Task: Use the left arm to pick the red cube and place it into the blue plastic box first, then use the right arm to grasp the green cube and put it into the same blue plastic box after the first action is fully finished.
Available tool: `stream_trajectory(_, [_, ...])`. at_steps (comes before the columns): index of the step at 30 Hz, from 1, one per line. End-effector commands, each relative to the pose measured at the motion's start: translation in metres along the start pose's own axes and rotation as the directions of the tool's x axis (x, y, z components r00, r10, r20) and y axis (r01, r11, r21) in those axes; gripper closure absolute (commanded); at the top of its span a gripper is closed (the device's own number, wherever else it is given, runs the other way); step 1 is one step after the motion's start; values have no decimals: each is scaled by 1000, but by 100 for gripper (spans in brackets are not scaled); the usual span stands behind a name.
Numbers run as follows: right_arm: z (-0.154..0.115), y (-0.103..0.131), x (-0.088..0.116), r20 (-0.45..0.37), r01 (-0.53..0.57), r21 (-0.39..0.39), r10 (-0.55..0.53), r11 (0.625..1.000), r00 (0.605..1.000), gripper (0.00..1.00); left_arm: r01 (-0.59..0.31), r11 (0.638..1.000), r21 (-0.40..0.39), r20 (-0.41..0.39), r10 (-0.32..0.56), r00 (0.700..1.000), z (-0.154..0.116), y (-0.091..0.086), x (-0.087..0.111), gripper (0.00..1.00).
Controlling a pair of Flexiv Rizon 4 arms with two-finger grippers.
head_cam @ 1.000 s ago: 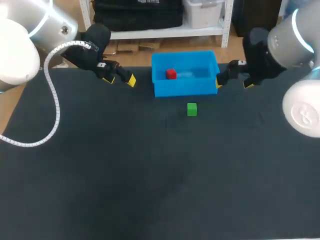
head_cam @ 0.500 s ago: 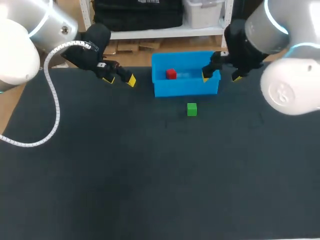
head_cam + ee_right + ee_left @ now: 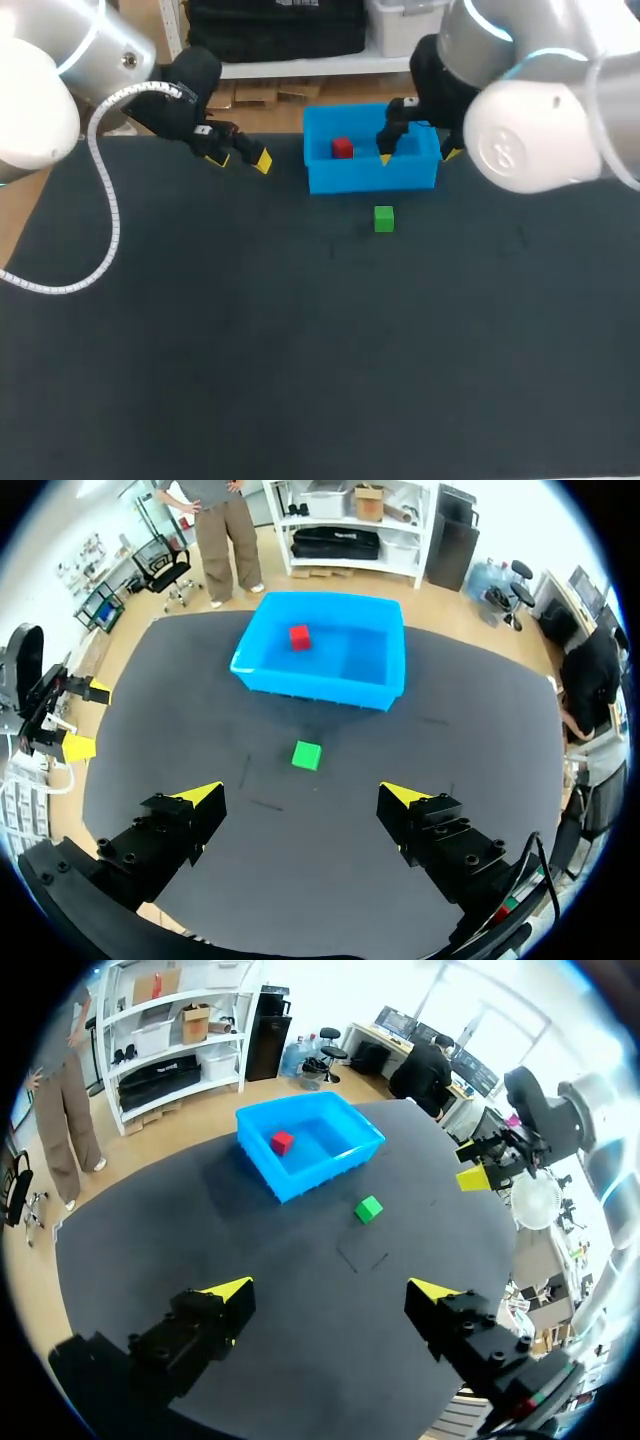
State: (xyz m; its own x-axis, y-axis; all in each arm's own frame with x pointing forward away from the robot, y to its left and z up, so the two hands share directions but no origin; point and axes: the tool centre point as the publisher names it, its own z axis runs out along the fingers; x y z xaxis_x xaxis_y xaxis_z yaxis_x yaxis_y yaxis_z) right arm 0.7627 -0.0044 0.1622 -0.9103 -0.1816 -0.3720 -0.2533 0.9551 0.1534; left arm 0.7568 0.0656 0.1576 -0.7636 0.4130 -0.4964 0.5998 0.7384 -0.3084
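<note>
A wide dark desk fills the scene. Toward its far edge, near the middle, sits the blue plastic box, open at the top. My right tool hangs above the right half of that box, its yellow-tipped fingers spread wide and holding nothing. My left tool is held high above the desk just to the left of the box, also spread and empty. The red cube lies inside the box, toward its far left corner, so I judge the first half of the job done. The green cube sits alone on the desk just in front of the box's near wall, not touching it. In my right wrist view it lies ahead of the tool, roughly in line with the gap between the fingers. The step in hand, as I read it, is the right tool's grasp of the green cube. To do it well, I should come back over the near wall and centre the gap on the cube. The fingers should square to two opposite flat faces and descend clear of the box. Then I should pinch firmly, lift above the rim, and release away from the red cube.
</note>
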Motion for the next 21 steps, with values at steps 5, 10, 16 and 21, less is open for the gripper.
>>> stream_trajectory(5, [7, 9, -12, -59, -12, 34, 14, 999, 998, 0, -2, 1000, 3, 4, 2, 1000, 0, 1, 1, 0])
stream_trajectory(10, [10, 9, -16, -81, -20, 54, 25, 998, 996, 0, -2, 1000, 3, 4, 2, 1000, 0, 1, 1, 0])
stream_trajectory(16, [12, 7, -21, -108, -28, 71, 36, 997, 994, 0, -2, 1000, 3, 4, 2, 1000, 0, 1, 1, 0])
stream_trajectory(21, [17, 7, -25, -135, -28, 81, 39, 996, 990, 0, -2, 1000, 3, 4, 2, 1000, 0, 1, 1, 0])
